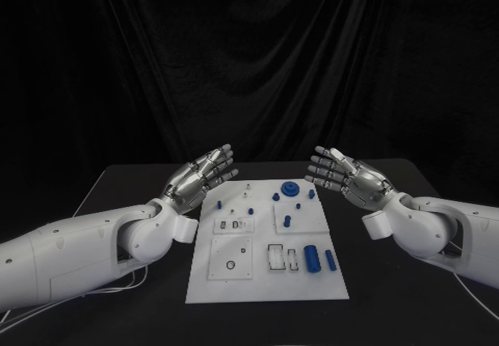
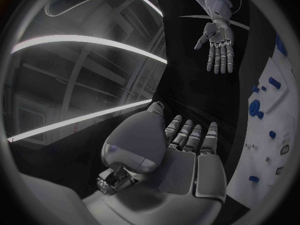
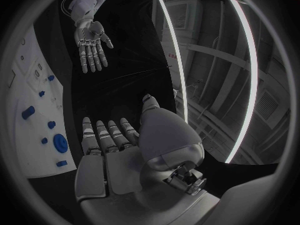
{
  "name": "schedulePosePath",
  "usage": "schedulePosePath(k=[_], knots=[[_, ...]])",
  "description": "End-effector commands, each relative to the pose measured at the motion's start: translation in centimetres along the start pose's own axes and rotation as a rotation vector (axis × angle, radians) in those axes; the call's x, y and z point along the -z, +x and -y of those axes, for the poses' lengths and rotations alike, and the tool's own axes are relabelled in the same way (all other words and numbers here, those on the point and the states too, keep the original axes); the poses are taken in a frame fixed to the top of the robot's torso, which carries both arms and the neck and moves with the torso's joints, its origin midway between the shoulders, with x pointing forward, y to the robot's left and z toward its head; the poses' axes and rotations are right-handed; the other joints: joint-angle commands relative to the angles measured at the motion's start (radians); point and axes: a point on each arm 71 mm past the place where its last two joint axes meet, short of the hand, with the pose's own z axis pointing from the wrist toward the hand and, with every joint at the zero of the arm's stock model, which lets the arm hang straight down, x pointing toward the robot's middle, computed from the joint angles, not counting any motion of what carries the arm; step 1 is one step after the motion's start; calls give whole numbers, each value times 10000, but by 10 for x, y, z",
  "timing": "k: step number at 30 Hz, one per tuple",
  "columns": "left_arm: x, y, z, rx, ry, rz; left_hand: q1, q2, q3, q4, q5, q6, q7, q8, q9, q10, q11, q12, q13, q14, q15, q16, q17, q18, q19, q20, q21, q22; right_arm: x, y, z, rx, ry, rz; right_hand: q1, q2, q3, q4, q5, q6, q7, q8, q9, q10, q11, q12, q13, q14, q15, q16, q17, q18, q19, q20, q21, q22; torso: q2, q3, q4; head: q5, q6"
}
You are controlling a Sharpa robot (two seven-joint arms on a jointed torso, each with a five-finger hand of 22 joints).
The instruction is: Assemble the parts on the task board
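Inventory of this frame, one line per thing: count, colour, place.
table: one, black, under everything.
task board: one, white, mid-table between the arms.
gear: one, blue, far end of board.
cylinders: two, blue, lying near the board's right edge, near half.
small parts: several, blue, scattered over the far half.
curtain: one, black, behind the table.
left hand: silver, open, raised left of the board.
right hand: silver, open, raised right of the board.

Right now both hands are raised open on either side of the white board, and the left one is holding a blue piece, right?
Not quite. The left hand holds nothing, as the head view shows. Both it and the right hand are raised open beside the white board, and the blue pieces lie on it.
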Motion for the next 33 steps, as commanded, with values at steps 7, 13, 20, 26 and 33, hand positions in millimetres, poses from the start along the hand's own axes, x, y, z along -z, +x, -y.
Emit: schedulePosePath(k=[7,13,20,26,33], knots=[[18,-6,32,-1133,2026,-162,720,-243,628,-673,555,1320,199,350,140,769,604,1238,115,642,427,792,120,-246,812,77,482,188,10,-4,-22,2114,-582,124,1443,-179,330,-1257,854,1011,293,211,178,541,245,2334,130,2450,74,1937,330,-258,3326,-40,1132,278,335,-95,199,-96,-342],[27,-11,52,-1295,2604,-112,599,-394,1359,-991,772,1831,310,463,158,1626,800,2040,207,1904,572,2041,331,-408,2976,45,1835,783,13,-7,-48,4132,-704,148,2923,-325,1342,-2636,2056,2927,396,704,712,2402,508,4752,624,5790,-672,3708,981,168,6330,-658,3109,1146,544,-160,234,-134,-516],[31,-11,68,-1347,2922,-187,549,-465,1589,-1083,882,2072,310,510,176,1920,833,2290,248,2076,603,2204,329,-453,3076,39,1909,800,0,-3,-76,5911,-363,180,2787,-523,1518,-2677,1171,3386,330,734,949,2881,348,5044,584,6499,-892,3759,1046,85,6462,-964,4095,1752,750,-178,238,-145,-583],[36,-5,81,-1319,3227,-261,526,-474,1802,-1163,916,2055,346,487,165,1945,911,2285,242,2031,677,2183,309,-530,3031,45,1889,779,-21,11,-100,9158,-337,-138,2554,-784,1412,-2408,-130,4628,541,1056,1273,4368,-140,5229,505,8363,-1543,4740,1596,225,7705,-1413,5657,2639,1029,-204,274,-156,-559],[39,-2,90,-1069,3334,-168,471,-513,1952,-1210,956,2139,380,500,171,1985,955,2294,243,2070,729,2237,315,-580,2973,50,1857,756,-47,28,-113,12834,-155,-134,2490,-1212,1878,-1605,-1219,5581,674,777,1281,6256,-477,3887,167,10512,-1985,8387,3726,-354,10367,-1855,10349,7711,1346,-337,455,-324,-399]])
